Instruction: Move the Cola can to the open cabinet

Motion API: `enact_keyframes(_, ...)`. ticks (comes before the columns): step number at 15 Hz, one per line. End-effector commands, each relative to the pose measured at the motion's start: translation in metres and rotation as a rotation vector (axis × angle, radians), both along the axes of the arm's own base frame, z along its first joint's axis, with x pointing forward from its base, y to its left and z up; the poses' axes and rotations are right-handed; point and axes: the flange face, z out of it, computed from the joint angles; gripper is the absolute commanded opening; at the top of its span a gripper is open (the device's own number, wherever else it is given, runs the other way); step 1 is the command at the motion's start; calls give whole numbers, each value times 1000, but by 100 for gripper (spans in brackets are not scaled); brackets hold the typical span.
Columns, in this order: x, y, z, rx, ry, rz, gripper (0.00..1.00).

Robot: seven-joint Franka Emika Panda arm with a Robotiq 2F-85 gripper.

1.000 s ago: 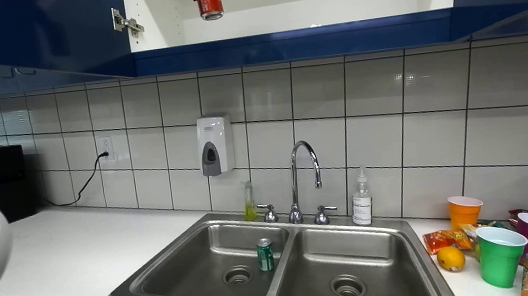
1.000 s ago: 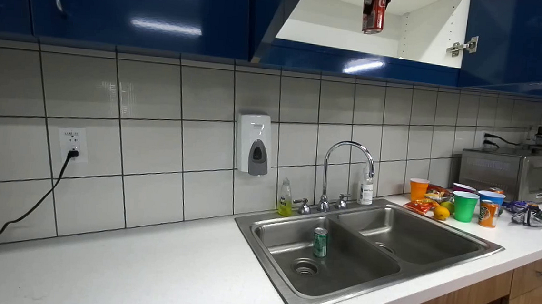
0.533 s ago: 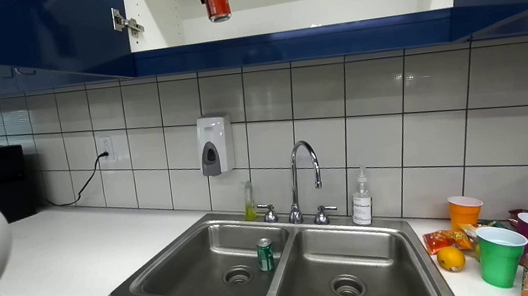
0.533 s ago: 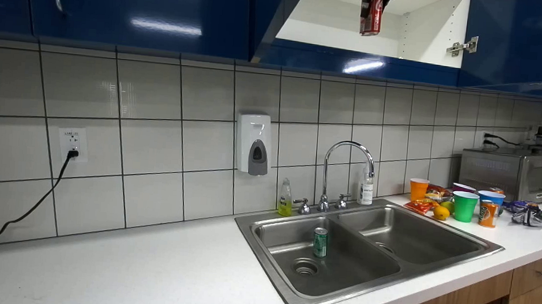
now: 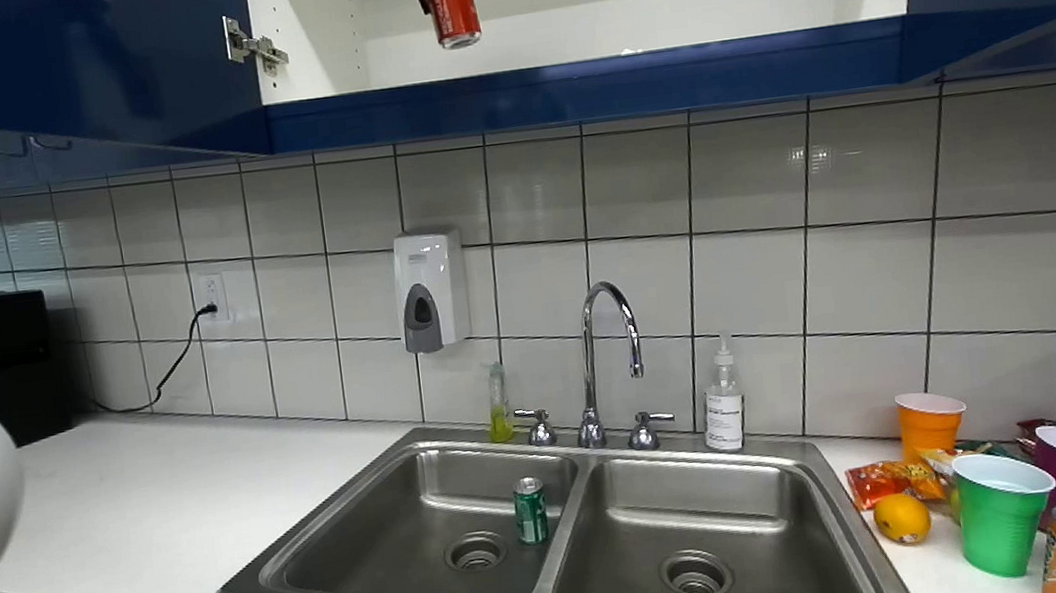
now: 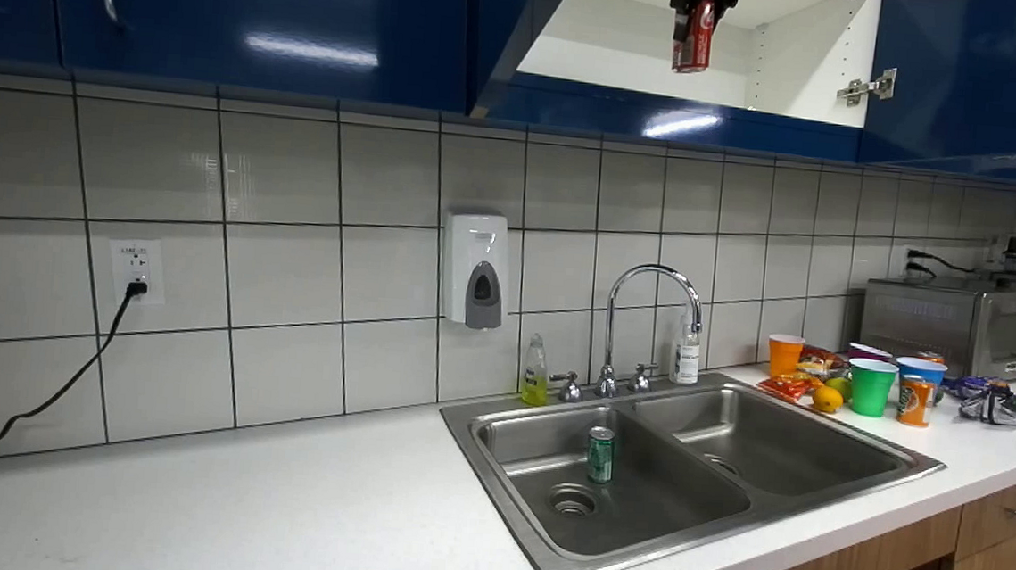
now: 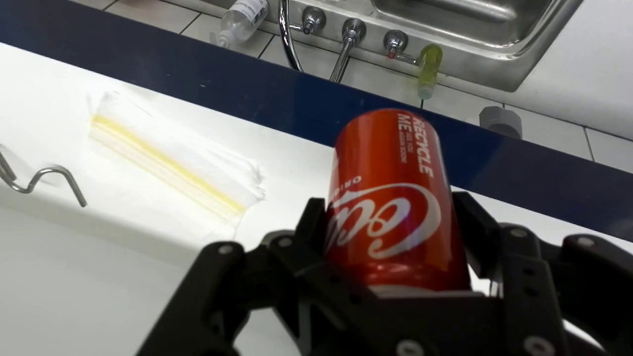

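Note:
The red Cola can (image 5: 452, 9) hangs almost upright, its base lowest, in both exterior views; my gripper (image 7: 389, 205) is shut on it. In the wrist view black fingers (image 7: 312, 220) press on either side of the can (image 7: 383, 148), near its white lettering. Behind it the open cabinet (image 5: 654, 9) shows a white interior and a blue lower edge (image 6: 609, 113). The can's base is above that edge in both exterior views. How deep the can sits in the opening cannot be told. Most of the gripper and the arm above are cut off.
On the cabinet floor lie a clear bag with a yellow strip (image 7: 168, 163) and a bent metal piece (image 7: 44, 173). Hinged doors (image 5: 56, 62) flank the opening. Below are a faucet (image 5: 596, 359), a steel sink with a green can (image 5: 531, 513), and several cups (image 6: 872, 386).
The gripper has stayed at about the same height with the can in it and shifted slightly sideways, to the right in an exterior view. The grip has not changed.

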Motion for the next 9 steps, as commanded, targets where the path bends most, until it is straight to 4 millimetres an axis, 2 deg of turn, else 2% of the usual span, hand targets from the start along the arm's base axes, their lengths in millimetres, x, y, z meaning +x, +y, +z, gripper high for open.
enact_keyframes(1,13,-6,8,-35,-33,16,41)
enact_keyframes(9,31,-16,10,-46,-66,1,41)
